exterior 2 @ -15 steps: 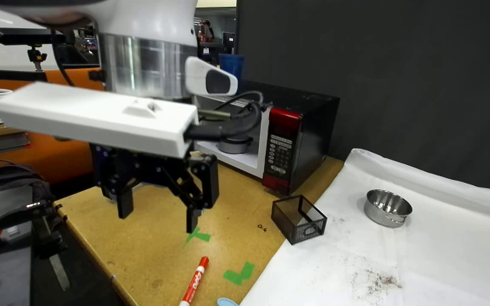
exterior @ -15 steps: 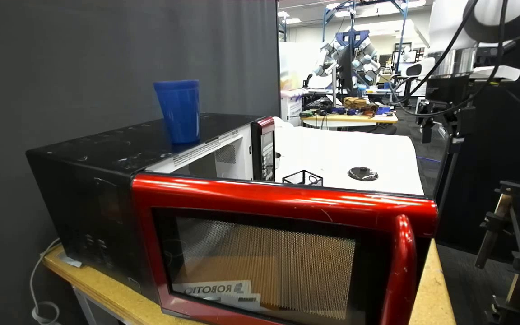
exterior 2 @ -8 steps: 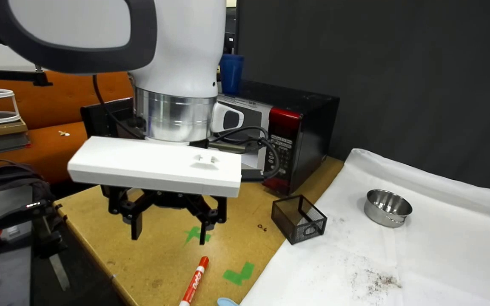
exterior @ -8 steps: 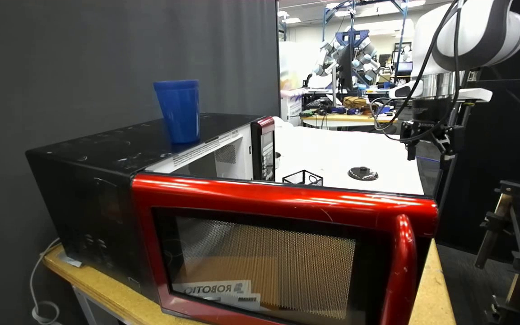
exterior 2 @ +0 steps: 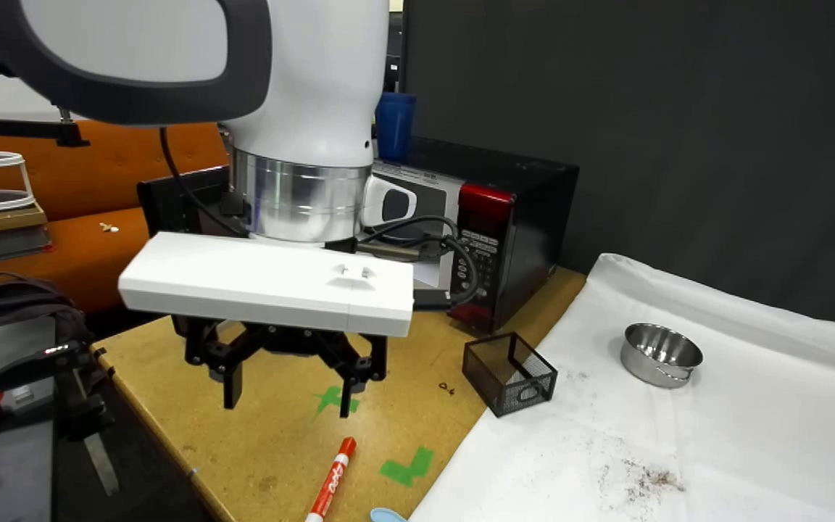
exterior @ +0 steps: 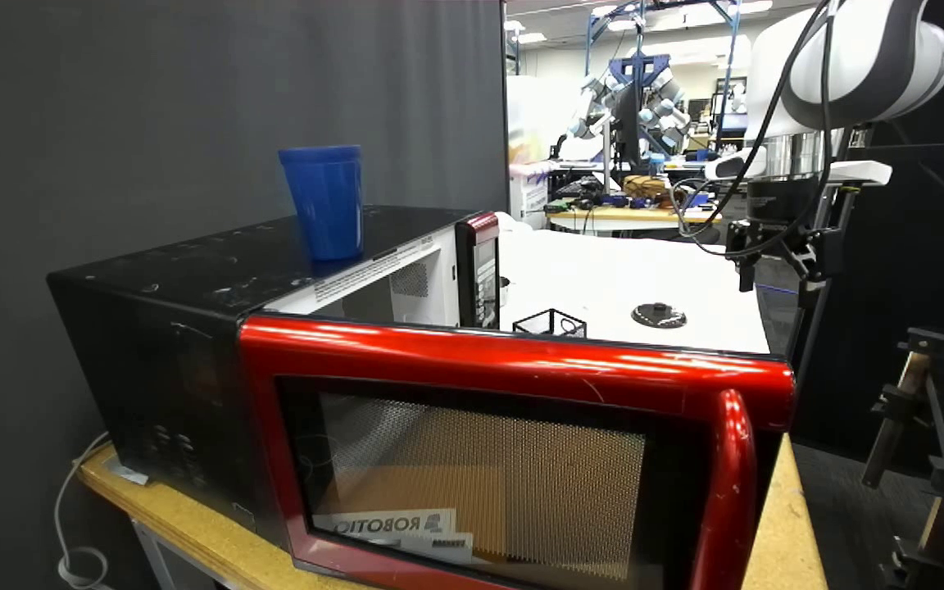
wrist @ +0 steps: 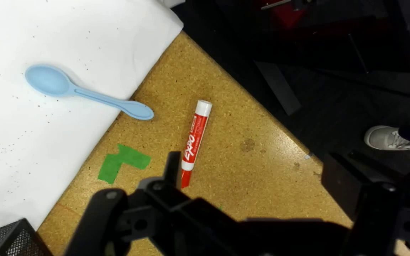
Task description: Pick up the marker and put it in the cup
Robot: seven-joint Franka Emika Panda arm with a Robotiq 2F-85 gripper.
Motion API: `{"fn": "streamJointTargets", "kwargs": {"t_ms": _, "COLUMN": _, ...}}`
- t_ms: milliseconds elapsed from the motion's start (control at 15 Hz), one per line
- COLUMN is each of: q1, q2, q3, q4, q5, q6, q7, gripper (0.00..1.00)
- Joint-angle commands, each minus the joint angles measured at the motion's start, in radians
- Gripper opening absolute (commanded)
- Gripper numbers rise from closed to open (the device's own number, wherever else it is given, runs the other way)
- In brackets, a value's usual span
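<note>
The marker [wrist: 195,137], red with white parts, lies on the wooden tabletop in the wrist view, and also shows in an exterior view [exterior 2: 333,478]. The blue tumbler cup [exterior: 326,205] stands upright on top of the microwave, also visible behind the arm in an exterior view [exterior 2: 395,127]. My gripper [exterior 2: 288,411] is open and empty, pointing down above the table; it also shows in an exterior view [exterior: 778,288]. In the wrist view the gripper [wrist: 251,165] has its jaws wide apart. The left finger covers a bit of the marker's red cap; the marker is not between the jaws.
The microwave [exterior 2: 512,167] has its red door [exterior: 513,340] swung open. A black mesh basket [exterior 2: 509,373], a metal bowl [exterior 2: 660,355], a light blue spoon [wrist: 50,80] and a black lid [exterior: 659,315] lie around. White sheeting [wrist: 20,117] covers one side. The table edge [wrist: 262,106] is near the marker.
My gripper moved lower and toward the microwave side in an exterior view, and levelled out, mostly in the first half second. Since then it has barely moved. Marker and cup have not moved.
</note>
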Motion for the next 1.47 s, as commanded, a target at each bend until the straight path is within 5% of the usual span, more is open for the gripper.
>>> {"fn": "streamJointTargets", "kwargs": {"t_ms": 0, "q1": -0.037, "q2": -0.002, "q3": 0.034, "q4": 0.000, "q5": -0.016, "q6": -0.002, "q7": 0.012, "gripper": 1.00}}
{"fn": "streamJointTargets", "kwargs": {"t_ms": 600, "q1": -0.215, "q2": 0.137, "q3": 0.182, "q4": 0.077, "q5": 0.361, "q6": 0.031, "q7": -0.305, "gripper": 1.00}}
{"fn": "streamJointTargets", "kwargs": {"t_ms": 800, "q1": -0.254, "q2": 0.220, "q3": 0.228, "q4": 0.107, "q5": 0.407, "q6": 0.070, "q7": -0.350, "gripper": 1.00}}
{"fn": "streamJointTargets", "kwargs": {"t_ms": 1400, "q1": -0.187, "q2": 0.443, "q3": 0.222, "q4": 0.187, "q5": 0.408, "q6": 0.279, "q7": -0.266, "gripper": 1.00}}
